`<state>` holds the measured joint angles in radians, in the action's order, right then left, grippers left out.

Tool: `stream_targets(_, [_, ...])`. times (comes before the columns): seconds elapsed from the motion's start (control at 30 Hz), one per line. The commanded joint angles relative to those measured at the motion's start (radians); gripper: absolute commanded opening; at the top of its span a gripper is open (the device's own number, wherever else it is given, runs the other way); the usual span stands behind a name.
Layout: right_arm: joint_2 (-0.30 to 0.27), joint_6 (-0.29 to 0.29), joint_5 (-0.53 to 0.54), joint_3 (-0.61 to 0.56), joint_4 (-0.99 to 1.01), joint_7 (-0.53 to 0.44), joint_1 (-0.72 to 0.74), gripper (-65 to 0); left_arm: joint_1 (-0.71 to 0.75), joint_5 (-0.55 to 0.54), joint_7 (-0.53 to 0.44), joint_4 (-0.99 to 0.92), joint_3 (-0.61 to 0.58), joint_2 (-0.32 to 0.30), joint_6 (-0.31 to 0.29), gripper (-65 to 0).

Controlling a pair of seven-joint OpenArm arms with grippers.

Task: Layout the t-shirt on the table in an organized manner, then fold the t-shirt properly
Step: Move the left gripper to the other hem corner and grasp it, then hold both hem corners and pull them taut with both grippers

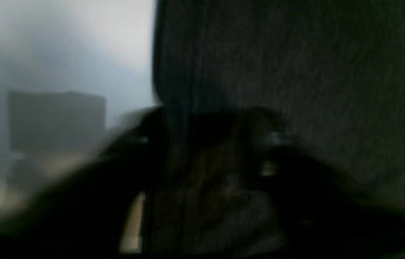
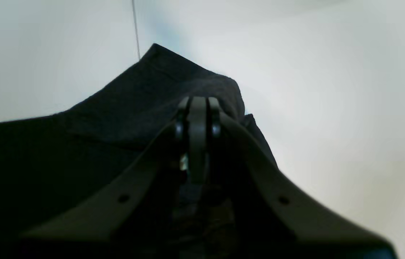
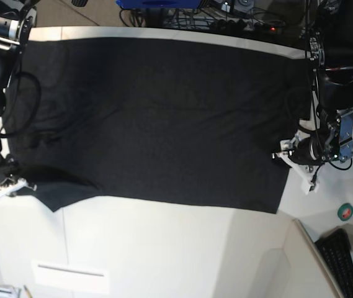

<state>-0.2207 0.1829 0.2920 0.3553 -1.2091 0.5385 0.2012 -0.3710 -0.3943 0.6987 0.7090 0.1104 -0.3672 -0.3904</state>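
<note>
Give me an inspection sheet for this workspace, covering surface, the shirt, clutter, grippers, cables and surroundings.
Surface: off-white table, bare in front, thin seam visible.
Job's things: black t-shirt spread wide across the table, one corner bunched at the right arm's side; print not visible.
Clutter: green tape roll, keyboard at the edge.
Grippers: right gripper shut on the t-shirt; left gripper at the shirt's edge, state blurred.
Cables: black loops along both arms.
Surroundings: blue equipment behind the table.
</note>
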Motion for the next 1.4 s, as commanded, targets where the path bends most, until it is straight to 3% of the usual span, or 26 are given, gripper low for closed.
stream_targets(0.0, [-0.016, 0.007, 0.008, 0.004, -0.018, -0.027, 0.025, -65.0, -0.016, 0.005, 0.006, 0.008, -0.030, -0.011, 0.003, -51.5])
stream_targets(0.07, [-0.016, 0.007, 0.008, 0.004, -0.018, -0.027, 0.027, -65.0, -0.018, 0.004, 0.006, 0.007, -0.081, -0.014, 0.005, -65.0])
stream_targets(0.17, [-0.016, 0.007, 0.008, 0.004, -0.016, -0.027, 0.025, -65.0, -0.021, -0.001, 0.006, 0.010, -0.067, -0.017, 0.005, -65.0])
stream_targets(0.3, [-0.016, 0.007, 0.008, 0.004, -0.016, -0.027, 0.025, -65.0, -0.023, 0.001, 0.013, 0.037, 0.042, -0.020, 0.005, -65.0])
stream_targets(0.37, [-0.016, 0.007, 0.008, 0.004, -0.016, -0.027, 0.024, -65.0, -0.010, 0.004, 0.074, 0.111, 0.073, -0.028, 0.005, -65.0])
stream_targets(0.47, [-0.016, 0.007, 0.008, 0.004, -0.016, -0.027, 0.024, -65.0, 0.059, 0.004, 0.186, 0.281, 0.096, -0.036, 0.005, -65.0])
stream_targets(0.77, [-0.016, 0.007, 0.008, 0.004, -0.018, -0.025, 0.024, -65.0, 0.292, -0.001, 0.355, 0.619, 0.229, -0.020, 0.006, -65.0])
stream_targets(1.17, [-0.016, 0.007, 0.008, 0.004, -0.016, -0.024, 0.022, -65.0, 0.470, -0.002, 0.428, 0.760, 0.260, 0.006, 0.006, -65.0])
stream_targets(1.2, [-0.016, 0.007, 0.008, 0.004, -0.018, -0.024, 0.020, -65.0, 0.478, -0.002, 0.436, 0.772, 0.260, 0.006, 0.006, -63.8])
stream_targets(1.3, [-0.016, 0.007, 0.008, 0.004, -0.022, -0.024, 0.011, -65.0, 0.498, -0.002, 0.439, 0.835, 0.262, 0.006, 0.006, -34.7])
stream_targets(1.37, [-0.016, 0.007, 0.008, 0.004, -0.024, -0.024, 0.011, -65.0, 0.495, 0.002, 0.439, 0.871, 0.262, 0.006, 0.006, -20.7])
